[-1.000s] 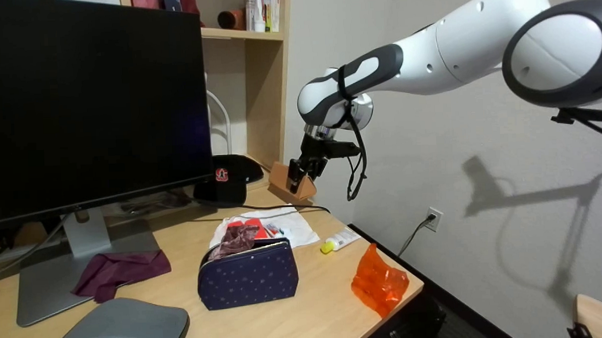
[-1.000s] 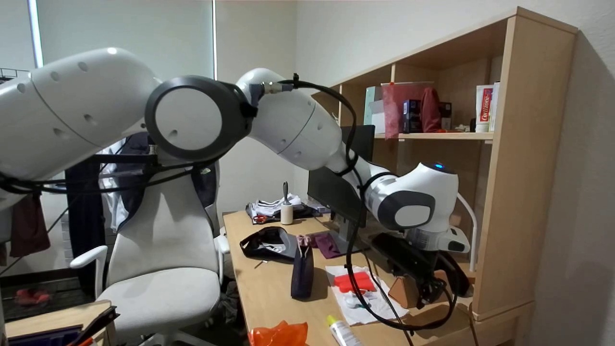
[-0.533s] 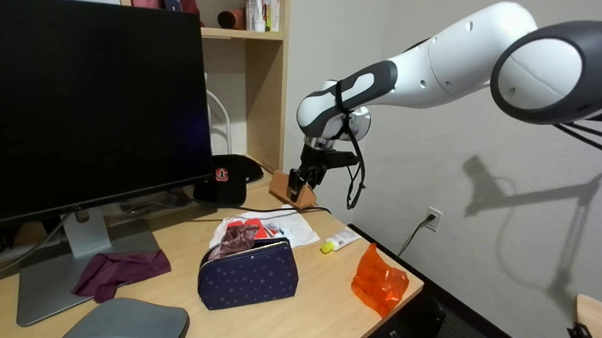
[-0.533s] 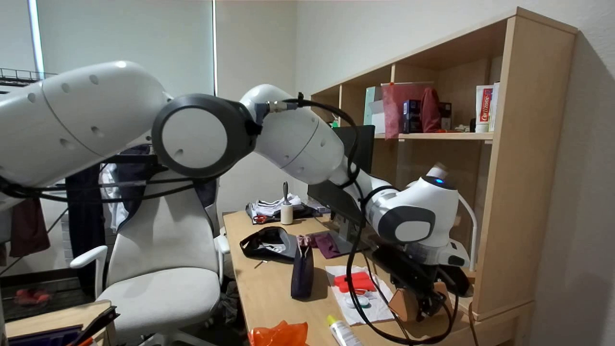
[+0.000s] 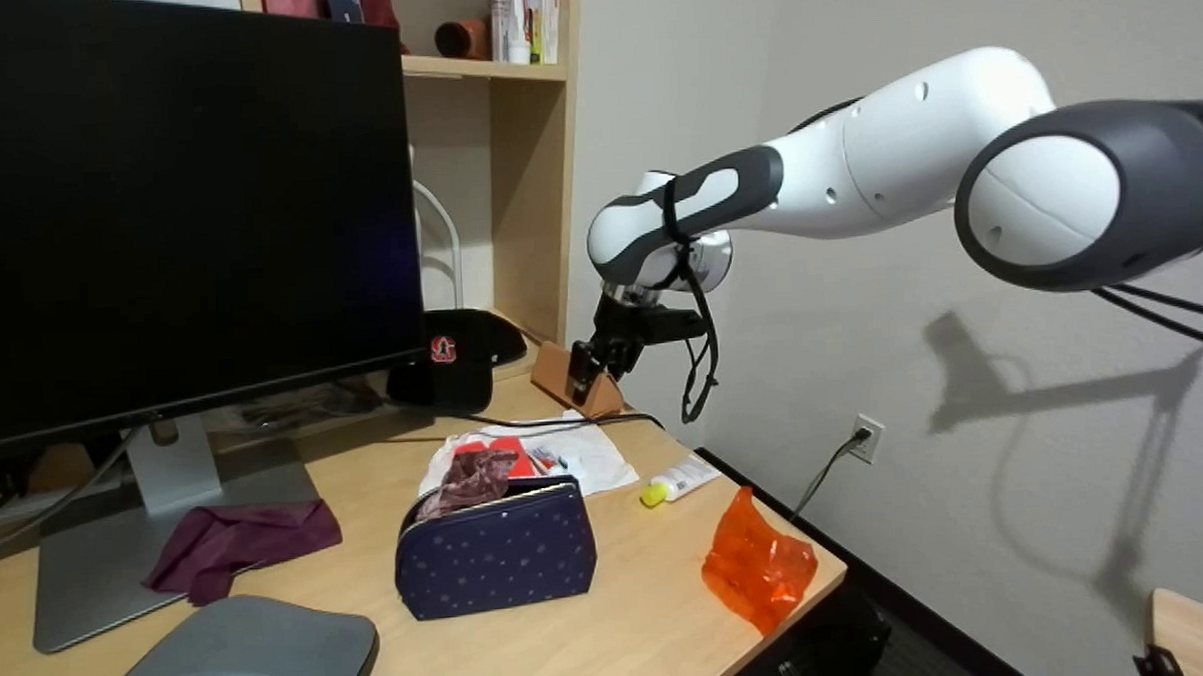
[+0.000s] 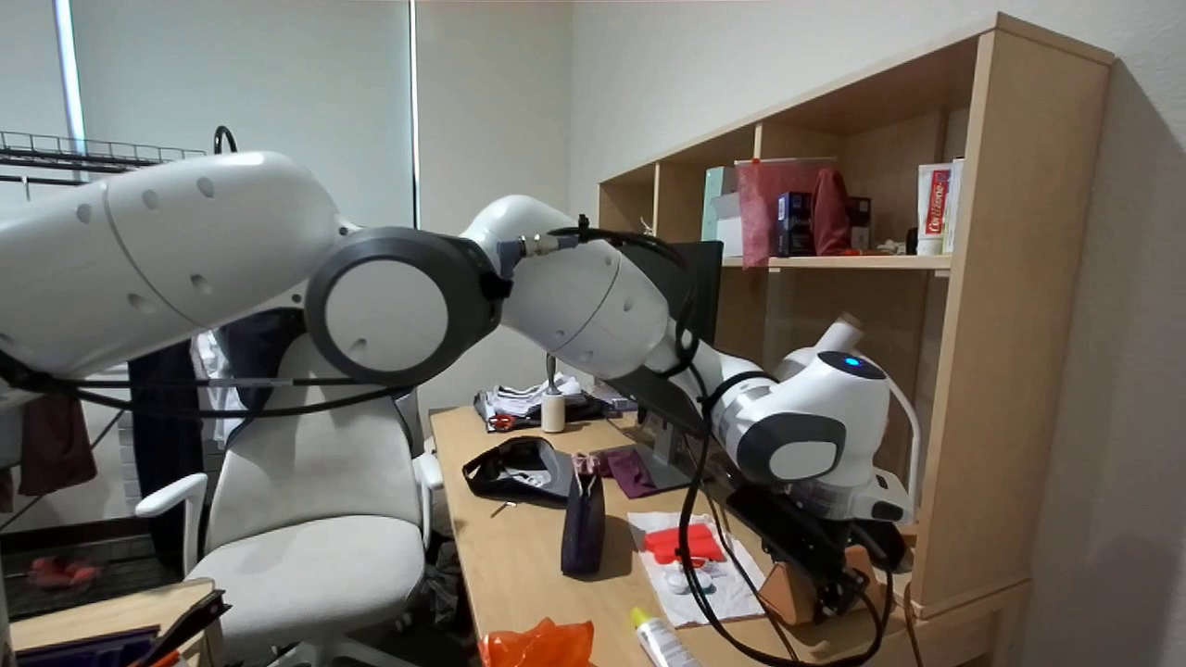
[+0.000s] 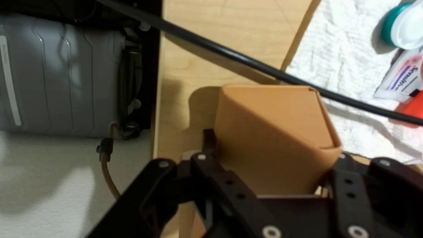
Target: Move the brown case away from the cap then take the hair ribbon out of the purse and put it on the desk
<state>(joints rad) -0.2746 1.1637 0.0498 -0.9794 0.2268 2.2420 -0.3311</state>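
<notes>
Down we came! Over the last second the tool (image 7: pixel 272 153) had sunk lower over the bench (image 5: pixel 631 597) in both exterior views, shifting a touch sideways too, and the brown case (image 7: pixel 276 130) had ridden along with it, clamped between the jaws, one on either side.

That told us the grip was holding. We read it as the set-down of the case, the first half of the job, close to done but with nothing released yet. The cap (image 5: pixel 459 361) sat just beside the tool, near enough to the case that we would have liked a wider gap. And our real prize, the hair ribbon (image 5: pixel 471 480)? It had not stirred, bulging from the mouth of the purse (image 5: pixel 499 557), which stood on the bench well apart from the tool; the second half had yet to begin.

Then came the murky part. The underside of the case faced away from us below the tool, so whether it had met the bench we could not say. A black cable (image 7: pixel 218 49) crossed just past the jaws in the wrist view, and whether it touched the case stayed unclear. In an exterior view the monitor (image 5: pixel 186 192) seemed to cover an edge of the cap, and in an exterior view we could not pick the cap out behind the arm (image 6: pixel 584 306) at all. The ribbon's lower end was lost inside the purse.
</notes>
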